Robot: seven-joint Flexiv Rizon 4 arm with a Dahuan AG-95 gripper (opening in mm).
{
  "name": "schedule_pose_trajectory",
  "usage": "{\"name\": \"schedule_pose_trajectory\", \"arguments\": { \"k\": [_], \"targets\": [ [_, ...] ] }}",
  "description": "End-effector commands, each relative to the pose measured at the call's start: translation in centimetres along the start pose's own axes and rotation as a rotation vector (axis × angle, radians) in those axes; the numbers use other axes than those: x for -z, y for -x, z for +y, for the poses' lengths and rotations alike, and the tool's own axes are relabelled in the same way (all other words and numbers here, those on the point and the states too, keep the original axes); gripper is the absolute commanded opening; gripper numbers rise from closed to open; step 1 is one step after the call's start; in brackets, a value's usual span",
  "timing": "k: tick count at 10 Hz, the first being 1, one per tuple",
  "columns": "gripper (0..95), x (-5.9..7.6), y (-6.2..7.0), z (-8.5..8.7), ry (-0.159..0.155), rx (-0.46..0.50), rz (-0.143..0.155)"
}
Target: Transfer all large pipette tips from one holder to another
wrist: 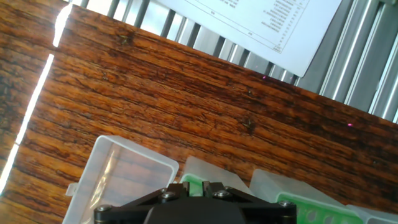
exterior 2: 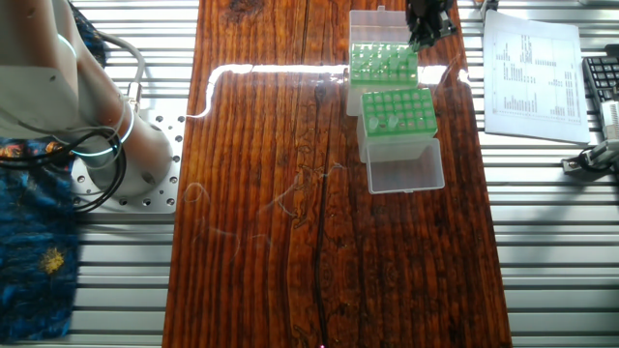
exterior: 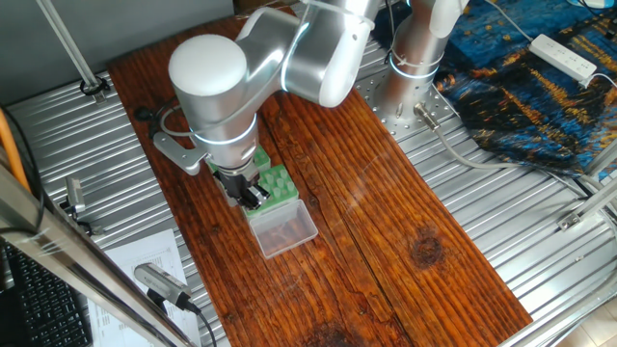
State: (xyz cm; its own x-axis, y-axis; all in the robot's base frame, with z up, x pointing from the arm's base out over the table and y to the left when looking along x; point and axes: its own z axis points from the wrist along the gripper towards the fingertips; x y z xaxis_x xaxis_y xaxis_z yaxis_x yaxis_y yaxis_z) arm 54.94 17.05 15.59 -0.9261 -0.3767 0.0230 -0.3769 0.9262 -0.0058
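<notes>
Green racks (exterior 2: 397, 111) hold pale tips (exterior 2: 379, 64); clear lid (exterior 2: 405, 165) open.

You get bright, even light throughout. A white glare streak crosses the dark reddish-brown wooden plank surface (exterior 2: 290, 193) in the other fixed view, and again at the hand view's left edge, while the black claw (wrist: 196, 188) sits blurred at the bottom centre.

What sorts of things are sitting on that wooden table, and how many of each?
Green tip racks: 2
Clear open lids: 2
Printed paper sheets: 1, lying beside the wood
Total: 5
</notes>
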Motion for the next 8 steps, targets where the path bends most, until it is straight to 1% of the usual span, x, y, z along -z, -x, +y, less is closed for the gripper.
{"name": "schedule_pose_trajectory", "arguments": {
  "k": [1, 6, 8],
  "targets": [
    [0.0, 0.3, -0.1, 0.0, 0.001, 0.003, 0.0],
    [0.0, 1.5, -0.3, 0.3, 0.001, 0.017, 0.007],
    [0.0, 1.8, -0.4, 0.0, 0.001, 0.029, 0.013]
  ]
}}
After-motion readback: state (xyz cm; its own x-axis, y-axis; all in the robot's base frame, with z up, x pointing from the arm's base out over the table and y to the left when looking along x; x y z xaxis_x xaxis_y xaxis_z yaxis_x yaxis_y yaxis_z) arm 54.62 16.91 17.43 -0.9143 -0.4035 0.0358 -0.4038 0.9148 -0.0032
